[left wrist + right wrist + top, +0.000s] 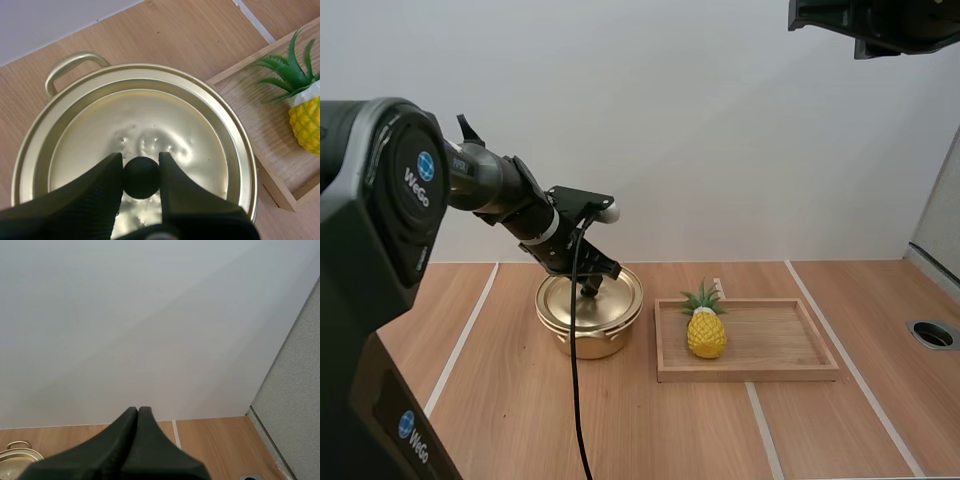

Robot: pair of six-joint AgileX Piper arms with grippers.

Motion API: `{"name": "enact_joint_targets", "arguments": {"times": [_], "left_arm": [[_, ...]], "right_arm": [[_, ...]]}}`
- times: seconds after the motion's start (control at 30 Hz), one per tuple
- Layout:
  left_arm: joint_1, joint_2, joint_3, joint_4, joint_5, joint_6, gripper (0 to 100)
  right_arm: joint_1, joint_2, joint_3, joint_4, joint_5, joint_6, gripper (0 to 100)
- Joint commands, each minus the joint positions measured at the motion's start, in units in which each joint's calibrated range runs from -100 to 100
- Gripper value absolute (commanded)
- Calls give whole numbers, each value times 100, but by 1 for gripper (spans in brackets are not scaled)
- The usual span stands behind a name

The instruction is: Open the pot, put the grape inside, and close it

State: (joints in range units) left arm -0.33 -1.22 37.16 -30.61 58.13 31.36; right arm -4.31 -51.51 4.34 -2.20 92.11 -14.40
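A golden pot [586, 342] stands on the table with its lid [618, 296] on. My left gripper [590, 288] reaches down onto the lid's black knob [141, 179], and its two fingers [107, 177] press the knob from both sides. The lid [150, 125] sits flat on the rim, and one pot handle [72, 65] shows behind it. A yellow toy pineapple [706, 332] lies on its side in the wooden tray [770, 372]; I see it rather than any grapes. My right gripper [138, 411] is shut on nothing, raised and facing the back wall.
The tray [272, 187] lies just to the right of the pot, with the pineapple [306, 122] at its left end. My right arm [880, 25] hangs high at the top right. A round hole [932, 334] sits in the table at the far right.
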Motion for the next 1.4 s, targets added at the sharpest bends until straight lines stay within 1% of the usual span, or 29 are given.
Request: {"name": "enact_joint_targets", "arguments": {"times": [0.0,0.4,0.43,0.47,0.5,0.6,0.7,0.8,0.83,1.23,1.37], "left_arm": [[-19,67,156,9,-101,59,0],[-19,30,149,-62,216,-35,0],[-19,17,149,-62,216,-86,1],[-19,-14,149,-73,216,-115,5],[-19,-60,149,-91,216,-115,10],[-19,-193,149,-90,216,-115,32],[-19,-292,125,-90,265,-115,61],[-19,-346,125,-90,282,-115,93],[-19,-351,125,-90,282,-115,100],[-19,-351,125,-102,112,-183,100],[-19,-351,125,11,-299,-729,100]], "right_arm": [[-19,-55,-25,35,-45,13,0],[-19,-55,-25,61,-23,13,0],[-19,-55,-25,61,-23,13,0],[-19,-55,-25,61,-2,13,0],[-19,-55,-25,61,4,13,0],[-19,-55,-25,61,43,13,0],[-19,-55,-25,61,43,13,0],[-19,-55,-25,61,43,13,0],[-19,-55,-25,61,64,13,0],[-19,-55,-25,61,164,13,0],[-19,-55,-25,61,164,13,0]]}}
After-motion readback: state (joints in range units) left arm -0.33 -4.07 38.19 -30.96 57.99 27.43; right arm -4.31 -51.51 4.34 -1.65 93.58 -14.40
